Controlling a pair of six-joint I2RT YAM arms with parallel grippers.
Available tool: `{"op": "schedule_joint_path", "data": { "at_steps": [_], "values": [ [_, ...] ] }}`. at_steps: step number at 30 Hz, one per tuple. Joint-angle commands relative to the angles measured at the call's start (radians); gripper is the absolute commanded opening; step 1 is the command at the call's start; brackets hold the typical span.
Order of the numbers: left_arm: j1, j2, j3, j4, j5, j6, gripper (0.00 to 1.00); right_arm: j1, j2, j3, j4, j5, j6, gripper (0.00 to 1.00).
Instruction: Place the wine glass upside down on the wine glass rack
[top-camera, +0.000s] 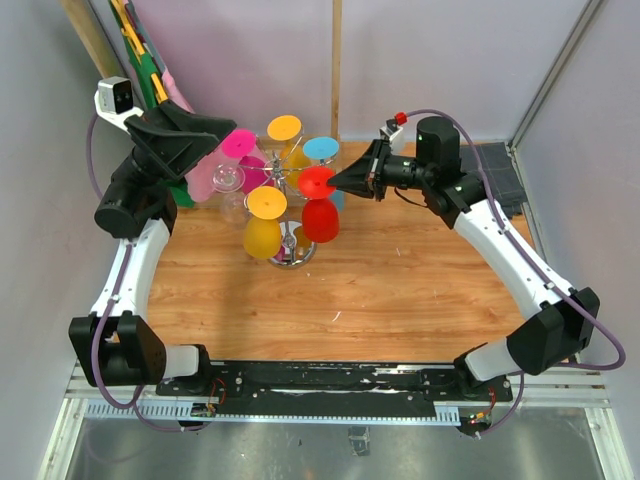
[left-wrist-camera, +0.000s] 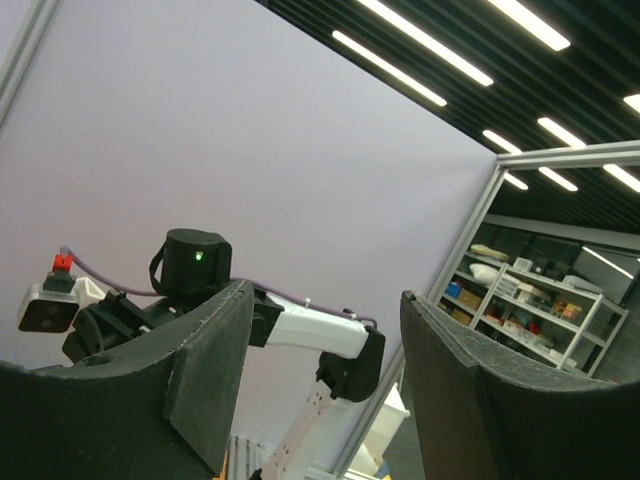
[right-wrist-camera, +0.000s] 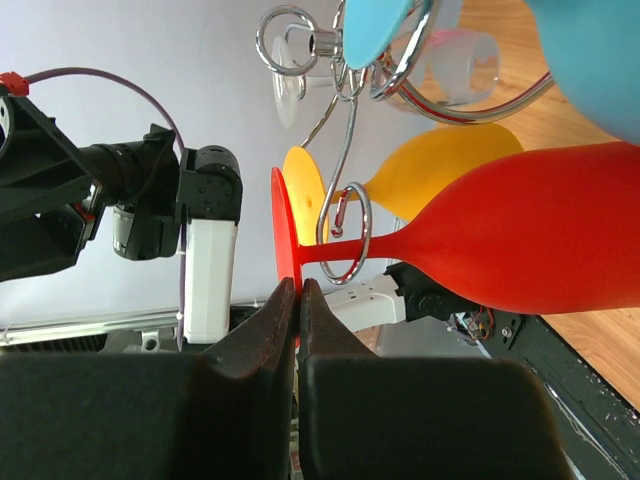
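Note:
The red wine glass (top-camera: 320, 220) hangs upside down on the silver wine glass rack (top-camera: 290, 256), its round foot uppermost. In the right wrist view its stem passes through a curled wire loop of the rack (right-wrist-camera: 350, 236), with the red bowl (right-wrist-camera: 520, 230) to the right. My right gripper (top-camera: 346, 180) (right-wrist-camera: 298, 292) is shut on the edge of the red foot. My left gripper (top-camera: 226, 130) (left-wrist-camera: 325, 300) is behind the rack's left side, open and holding nothing, and its camera looks up at the wall and the right arm.
Other glasses hang on the rack: yellow (top-camera: 284, 128), blue (top-camera: 320, 149), pink (top-camera: 238, 143), orange-yellow (top-camera: 262, 238) and a clear one (top-camera: 228, 178). A wooden post (top-camera: 336, 70) stands behind. The wooden tabletop (top-camera: 400, 290) spreads in front.

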Motion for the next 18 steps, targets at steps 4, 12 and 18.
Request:
{"op": "schedule_joint_path", "data": {
  "at_steps": [4,12,18],
  "values": [
    [0.009,-0.022,-0.008,0.079,0.012,0.011,0.65,-0.05,-0.024,-0.029,0.029,-0.013,-0.033,0.01],
    [0.01,-0.02,-0.01,0.076,0.017,0.015,0.65,-0.055,0.002,-0.046,0.039,-0.017,-0.059,0.04],
    [0.009,-0.022,-0.013,0.076,0.021,0.019,0.65,-0.057,0.013,-0.065,0.059,-0.026,-0.058,0.12]
  ]
}}
